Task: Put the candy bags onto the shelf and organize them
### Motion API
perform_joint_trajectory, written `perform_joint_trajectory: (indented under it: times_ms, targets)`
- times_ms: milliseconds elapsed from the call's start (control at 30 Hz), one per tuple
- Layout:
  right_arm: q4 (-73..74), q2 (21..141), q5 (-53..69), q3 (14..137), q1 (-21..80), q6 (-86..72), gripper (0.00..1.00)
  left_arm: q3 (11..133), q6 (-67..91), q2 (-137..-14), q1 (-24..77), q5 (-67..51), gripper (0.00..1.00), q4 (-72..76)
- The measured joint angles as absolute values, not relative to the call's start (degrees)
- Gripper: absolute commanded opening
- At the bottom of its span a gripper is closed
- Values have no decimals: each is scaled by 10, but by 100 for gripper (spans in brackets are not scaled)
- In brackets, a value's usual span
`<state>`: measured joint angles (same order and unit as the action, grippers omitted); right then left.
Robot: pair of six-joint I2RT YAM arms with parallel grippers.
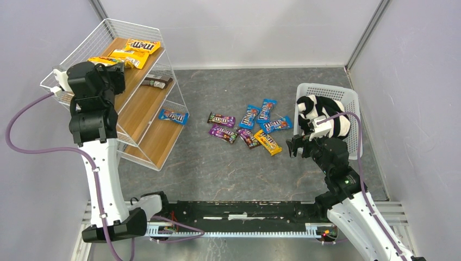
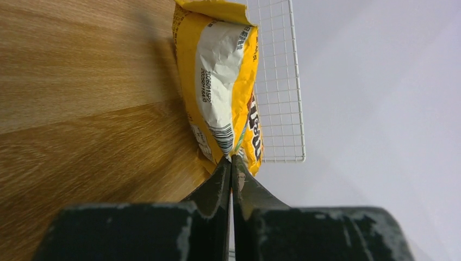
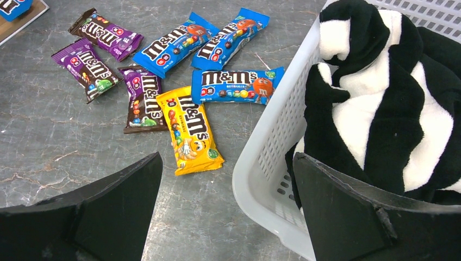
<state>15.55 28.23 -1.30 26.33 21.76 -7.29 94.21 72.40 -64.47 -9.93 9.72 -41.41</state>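
The shelf stands at the far left. My left gripper is over its top board, shut on the lower edge of a yellow candy bag, which also shows in the top view. Two more yellow bags lie on the top board. A brown packet lies on the middle board and a blue one on the lowest. Several blue, purple and yellow packets lie on the grey floor. My right gripper is open and empty, hovering by them.
A white plastic basket holding a black-and-white striped cloth stands at the right, its corner between my right fingers. Grey walls close in the back and both sides.
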Motion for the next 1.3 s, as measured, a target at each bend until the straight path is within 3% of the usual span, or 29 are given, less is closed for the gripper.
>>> perform_joint_trajectory:
  times_ms: [633, 833, 967, 1300]
  targets:
    - [156, 285, -13, 263, 218, -74, 98, 937, 724, -634, -112, 28, 12, -409]
    - [156, 285, -12, 263, 218, -74, 98, 937, 724, -633, -112, 26, 21, -410]
    - [156, 284, -10, 263, 218, -74, 98, 934, 724, -631, -112, 24, 33, -406]
    - [156, 284, -10, 263, 218, -74, 98, 928, 708, -612, -112, 25, 80, -400]
